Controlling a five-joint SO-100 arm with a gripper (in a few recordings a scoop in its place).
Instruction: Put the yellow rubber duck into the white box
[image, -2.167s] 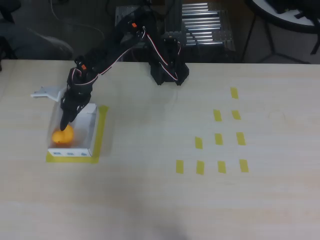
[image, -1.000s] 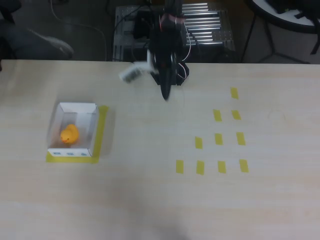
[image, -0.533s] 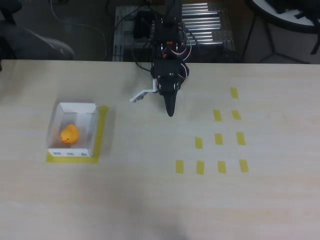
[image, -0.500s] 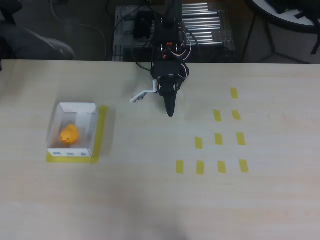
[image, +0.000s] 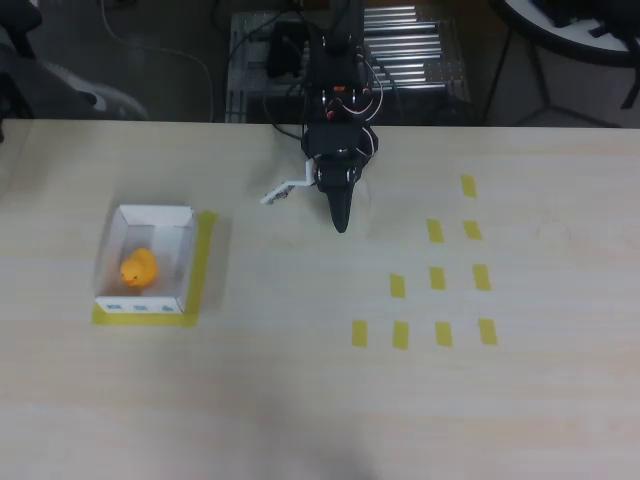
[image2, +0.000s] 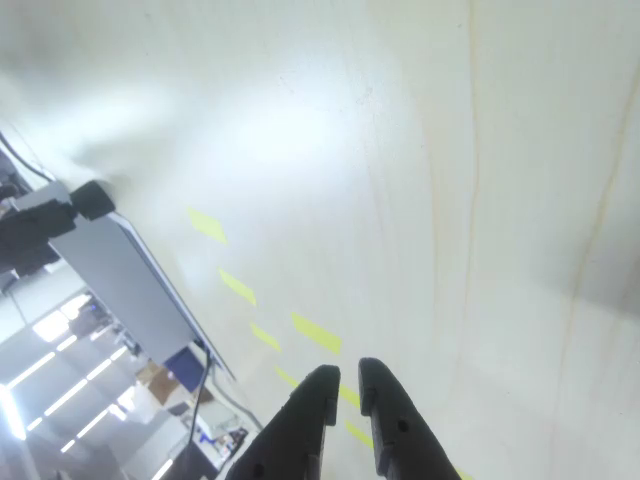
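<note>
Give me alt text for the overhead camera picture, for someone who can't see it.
A yellow rubber duck sits inside a white box at the left of a pale wooden table. The black robot arm's hand rests shut near the table's far edge, with yellow tape strips at right.

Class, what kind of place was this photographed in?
Probably a robotics lab: an arm clamped to a table, tape marks laid out in a grid, a taped spot under the box.

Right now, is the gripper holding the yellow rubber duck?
No, the yellow rubber duck sits inside the white box, far from the gripper.
</note>
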